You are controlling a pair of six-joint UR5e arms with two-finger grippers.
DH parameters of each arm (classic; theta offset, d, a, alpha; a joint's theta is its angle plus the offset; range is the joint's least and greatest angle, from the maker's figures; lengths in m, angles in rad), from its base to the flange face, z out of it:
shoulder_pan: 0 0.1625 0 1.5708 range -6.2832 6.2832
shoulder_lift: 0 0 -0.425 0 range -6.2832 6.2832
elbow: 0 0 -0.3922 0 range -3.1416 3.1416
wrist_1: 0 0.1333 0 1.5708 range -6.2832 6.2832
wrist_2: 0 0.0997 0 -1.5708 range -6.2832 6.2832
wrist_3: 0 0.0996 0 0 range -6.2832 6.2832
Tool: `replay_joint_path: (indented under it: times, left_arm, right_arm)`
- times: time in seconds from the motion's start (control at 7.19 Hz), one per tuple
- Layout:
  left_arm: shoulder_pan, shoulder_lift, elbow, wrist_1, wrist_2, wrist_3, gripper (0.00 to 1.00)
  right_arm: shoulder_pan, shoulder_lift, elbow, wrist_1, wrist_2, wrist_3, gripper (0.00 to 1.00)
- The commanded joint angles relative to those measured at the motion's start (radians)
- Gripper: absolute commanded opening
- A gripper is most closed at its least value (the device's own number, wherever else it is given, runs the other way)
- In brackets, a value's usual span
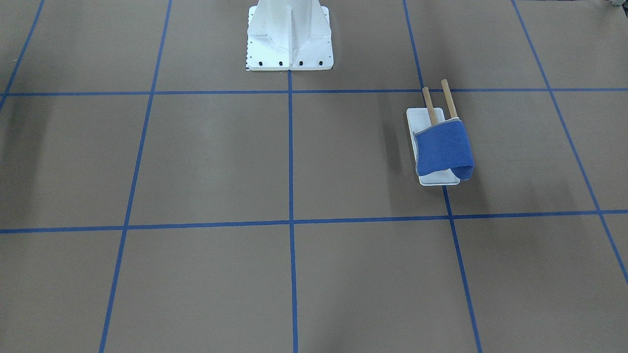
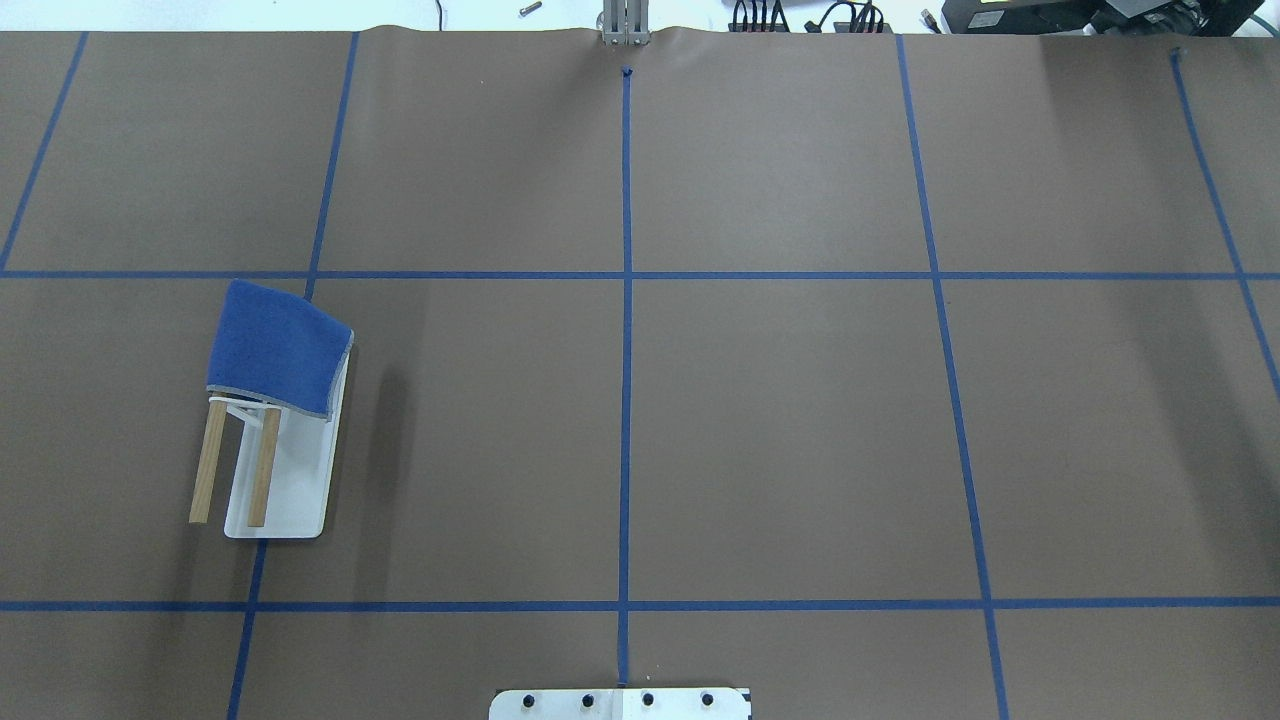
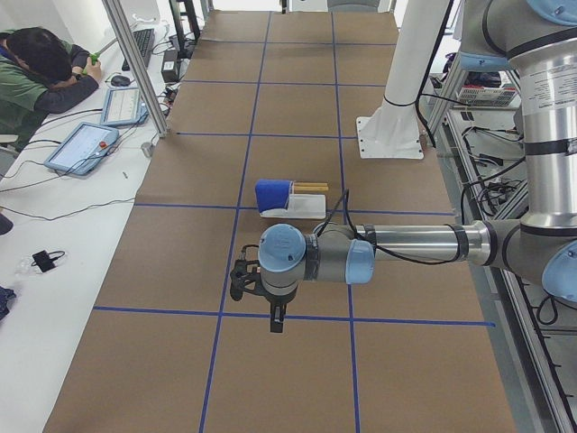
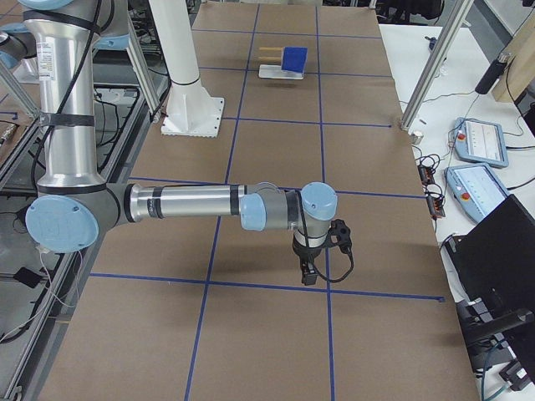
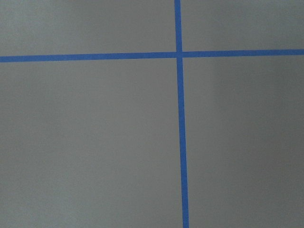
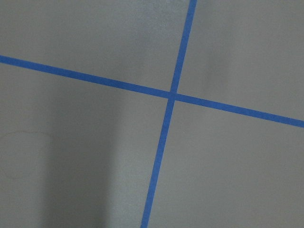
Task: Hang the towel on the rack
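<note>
Hanging across both rods, the towel (image 2: 272, 348) sits at the bracket end of the rack (image 2: 300, 480), so it stays by its own weight. The left gripper (image 3: 274, 317) and the right gripper (image 4: 308, 270) hover well apart from it. I cannot tell if they are open.

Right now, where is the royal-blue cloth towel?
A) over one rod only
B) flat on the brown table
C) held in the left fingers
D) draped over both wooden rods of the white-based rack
D: the overhead view shows the royal-blue cloth towel spanning both light-brown wooden rods of the white-based rack, covering their far ends.
</note>
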Motion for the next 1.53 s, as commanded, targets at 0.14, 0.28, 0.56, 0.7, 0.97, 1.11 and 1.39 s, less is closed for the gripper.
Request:
replay_joint_path:
  times: [0.14, 0.28, 0.56, 0.7, 0.97, 1.11, 1.39]
  left_arm:
    - [-0.001, 0.001, -0.005, -0.001, 0.0, 0.0, 0.99]
    - [-0.003, 0.001, -0.007, 0.001, 0.0, 0.0, 0.99]
    - [-0.001, 0.001, -0.013, 0.001, 0.011, 0.0, 0.99]
    - [-0.003, 0.016, -0.02, 0.001, 0.017, 0.0, 0.99]
    - [-0.003, 0.046, -0.057, -0.001, 0.017, 0.0, 0.99]
    - [-0.003, 0.046, -0.056, 0.001, 0.017, 0.0, 0.99]
    - [-0.001, 0.046, -0.056, 0.001, 0.038, 0.0, 0.99]
  right_arm:
    - [-0.001, 0.0, 0.0, 0.001, 0.003, -0.001, 1.0]
    - [-0.003, 0.002, 0.0, 0.001, 0.003, -0.001, 1.0]
    - [-0.015, 0.003, 0.0, 0.001, 0.003, -0.001, 1.0]
    - [-0.015, 0.003, 0.0, 0.001, 0.004, -0.001, 1.0]
    - [-0.023, 0.006, 0.0, 0.001, 0.004, -0.001, 1.0]
    - [-0.024, 0.008, 0.0, 0.001, 0.004, 0.0, 1.0]
    - [-0.026, 0.011, 0.0, 0.001, 0.004, 0.0, 1.0]
